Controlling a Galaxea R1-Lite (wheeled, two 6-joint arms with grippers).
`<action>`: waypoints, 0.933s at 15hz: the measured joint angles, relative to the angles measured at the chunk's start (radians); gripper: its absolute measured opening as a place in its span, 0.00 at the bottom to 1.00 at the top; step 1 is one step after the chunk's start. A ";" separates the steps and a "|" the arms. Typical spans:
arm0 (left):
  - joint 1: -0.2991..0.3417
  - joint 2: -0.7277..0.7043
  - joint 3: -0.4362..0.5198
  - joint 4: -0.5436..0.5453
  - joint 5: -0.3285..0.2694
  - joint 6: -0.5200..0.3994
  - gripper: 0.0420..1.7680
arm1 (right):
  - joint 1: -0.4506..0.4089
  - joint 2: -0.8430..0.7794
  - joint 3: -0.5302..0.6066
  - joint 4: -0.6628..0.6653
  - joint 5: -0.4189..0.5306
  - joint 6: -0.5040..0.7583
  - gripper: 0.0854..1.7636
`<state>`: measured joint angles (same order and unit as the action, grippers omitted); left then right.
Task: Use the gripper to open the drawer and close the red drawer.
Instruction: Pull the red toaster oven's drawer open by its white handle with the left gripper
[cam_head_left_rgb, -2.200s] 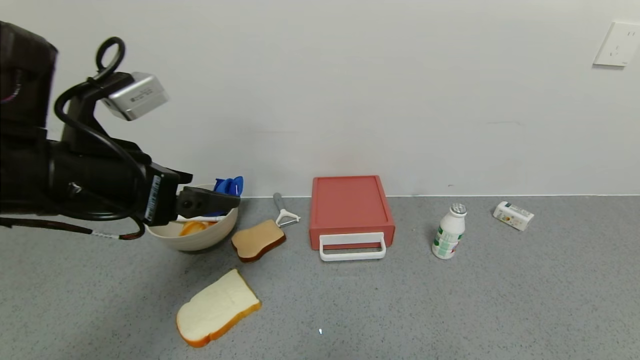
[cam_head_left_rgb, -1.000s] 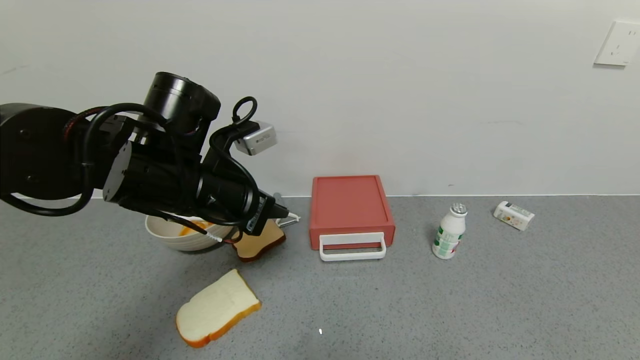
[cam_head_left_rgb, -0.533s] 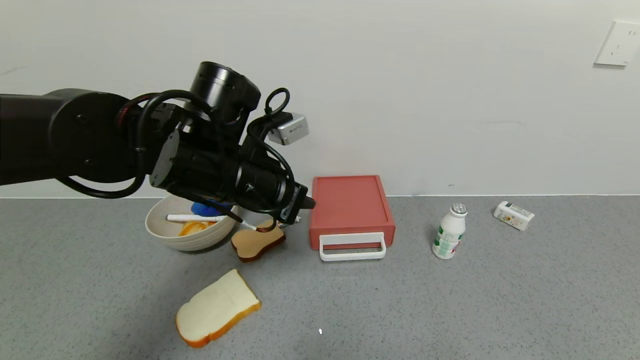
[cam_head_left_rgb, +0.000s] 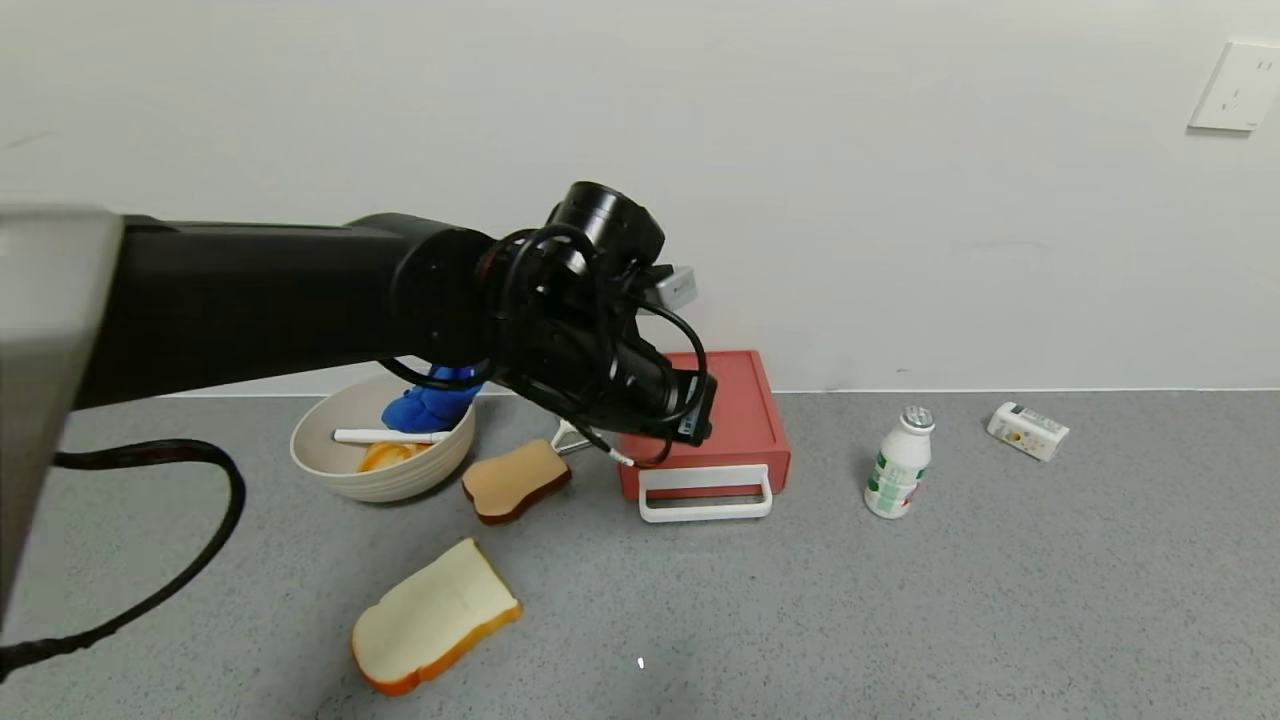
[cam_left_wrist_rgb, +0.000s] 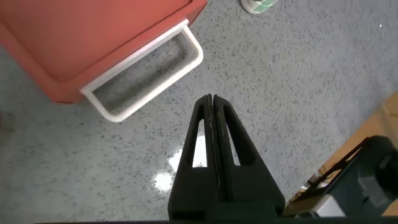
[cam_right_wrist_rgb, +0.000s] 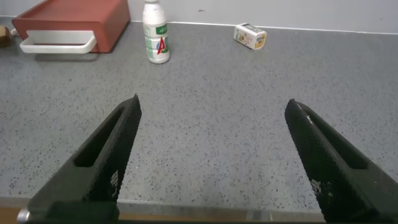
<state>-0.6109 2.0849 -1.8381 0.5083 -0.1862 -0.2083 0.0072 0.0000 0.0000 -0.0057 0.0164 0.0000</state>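
My left hand (cam_left_wrist_rgb: 211, 102), fingers pressed together, hovers above the table (cam_head_left_rgb: 900, 620) just before the white handle (cam_head_left_rgb: 705, 495) of the red drawer (cam_head_left_rgb: 745, 420) at centre frame. My right hand (cam_right_wrist_rgb: 211, 112) hangs spread wide out of the head camera's view.

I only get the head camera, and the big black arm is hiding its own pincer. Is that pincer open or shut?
Observer: Shut. The left wrist view shows the left pincer with its fingers pressed together.
Operator: Is it touching the white handle?
Observer: No. The white handle lies ahead of the fingertips and apart from them, with bare table in between.
Operator: Where's the other arm? I can't see it at all.
Observer: The right pincer is open over the table, far from the drawer. It holds nothing.
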 joint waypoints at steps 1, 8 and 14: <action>-0.004 0.027 -0.016 0.000 0.000 -0.029 0.04 | 0.000 0.000 0.000 0.000 0.000 0.000 0.96; -0.006 0.213 -0.130 -0.034 0.036 -0.155 0.04 | 0.000 0.000 0.000 0.000 0.000 0.000 0.96; -0.003 0.303 -0.140 -0.109 0.036 -0.158 0.04 | 0.000 0.000 0.000 -0.001 0.000 0.000 0.96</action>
<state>-0.6134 2.3881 -1.9785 0.3996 -0.1504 -0.3660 0.0072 0.0000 0.0000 -0.0072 0.0164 0.0000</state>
